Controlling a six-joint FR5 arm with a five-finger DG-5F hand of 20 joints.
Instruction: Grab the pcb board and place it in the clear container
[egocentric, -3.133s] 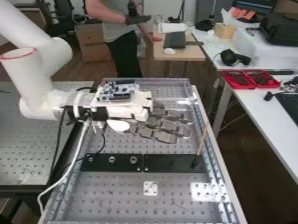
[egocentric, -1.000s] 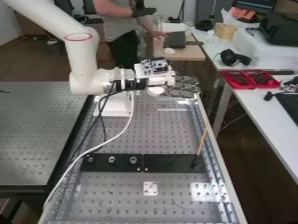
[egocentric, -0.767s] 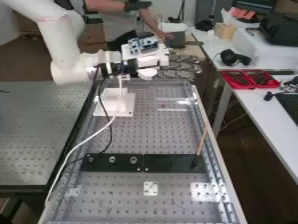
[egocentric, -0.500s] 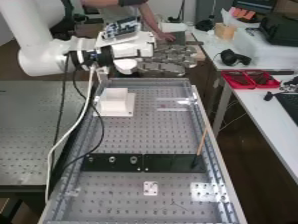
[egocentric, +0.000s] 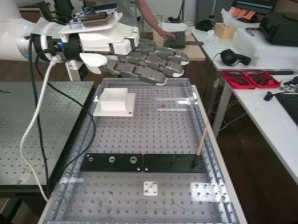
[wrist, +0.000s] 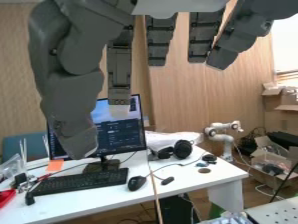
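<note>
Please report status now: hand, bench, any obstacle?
Hand open and empty, near far end of bench. White block standing on bench. Black cable looping over bench's long edge, might snag.

My dark grey fingers (wrist: 70, 75) extend, relaxed, before a white desk (wrist: 100, 204) bearing a lit monitor (wrist: 126, 134), black keyboard (wrist: 83, 182), mouse (wrist: 137, 183) and headphones (wrist: 183, 149); beyond it stands a small white robot arm (wrist: 227, 139).

Bright indoor light — the window (wrist: 286, 42) glares white, and pale reflections spot the perforated bench (egocentric: 120, 197).
</note>
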